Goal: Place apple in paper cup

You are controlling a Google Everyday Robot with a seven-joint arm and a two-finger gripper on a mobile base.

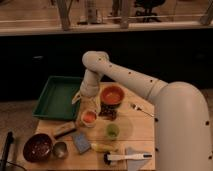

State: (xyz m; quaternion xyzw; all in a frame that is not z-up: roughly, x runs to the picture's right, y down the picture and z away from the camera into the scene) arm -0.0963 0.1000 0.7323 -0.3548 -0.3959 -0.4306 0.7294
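The paper cup (89, 119) stands on the wooden table (137, 127), just left of the orange bowl (112, 95). The apple (89, 117) shows as a small orange-red round shape inside the cup's mouth. My gripper (87, 104) hangs straight above the cup, at the end of the white arm that reaches in from the right. It is still some way above the cup's rim. It does not touch the apple.
A green tray (56, 97) lies at the table's back left. A small green cup (112, 131), a blue sponge (81, 143), a metal cup (60, 149), a dark bowl (37, 147), a white brush (127, 157) and a fork (138, 107) lie around.
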